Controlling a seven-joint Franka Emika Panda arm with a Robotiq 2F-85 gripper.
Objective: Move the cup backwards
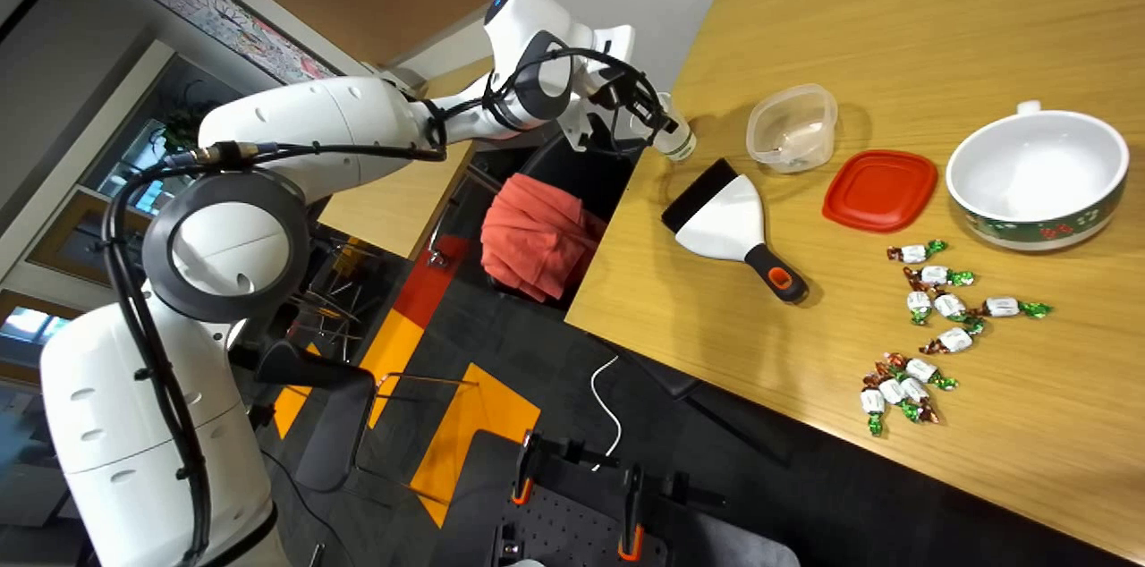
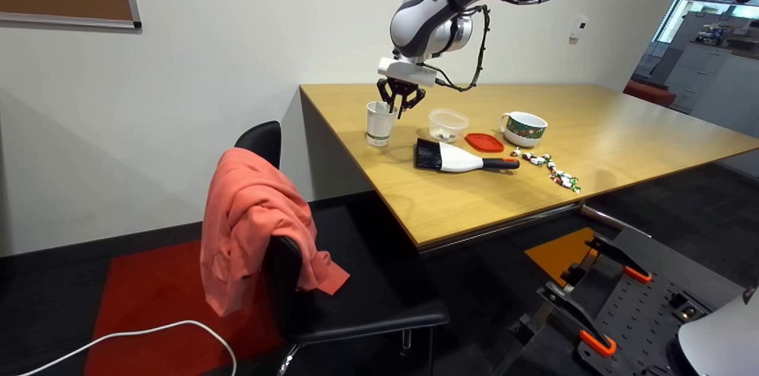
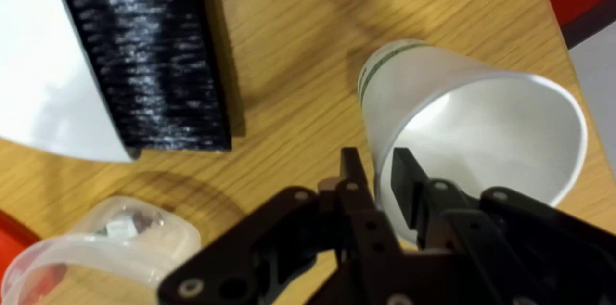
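- Nearest, in the wrist view: the gripper [image 3: 377, 156], set narrow, with jaws apart, one inside the mouth and one outside the wall of the white cup [image 3: 481, 127]; no clear sign of a pinch.
- Next, at three o'clock of the gripper: the cup, seemingly upright on the tabletop [image 3: 288, 117], close to the edge at two o'clock.
- As a judgement on progress: done, the reach and the straddling of the wall, and, most likely, closing on it and shifting the cup backwards; left, to finish letting go and lift clear. Cannot settle this, nor tell which direction to count as backwards.
- Farther, at ten o'clock: a brush [image 3: 115, 59], apart from the cup; at eight, a see-through tub [image 3: 110, 249].
- Beyond, in an exterior view, between three and four o'clock of the cup: a red lid [image 1: 881, 190]; at four, wrapped candies [image 1: 950, 308].
- Farthest, at three o'clock there: a white bowl [image 1: 1042, 232] with a handle.
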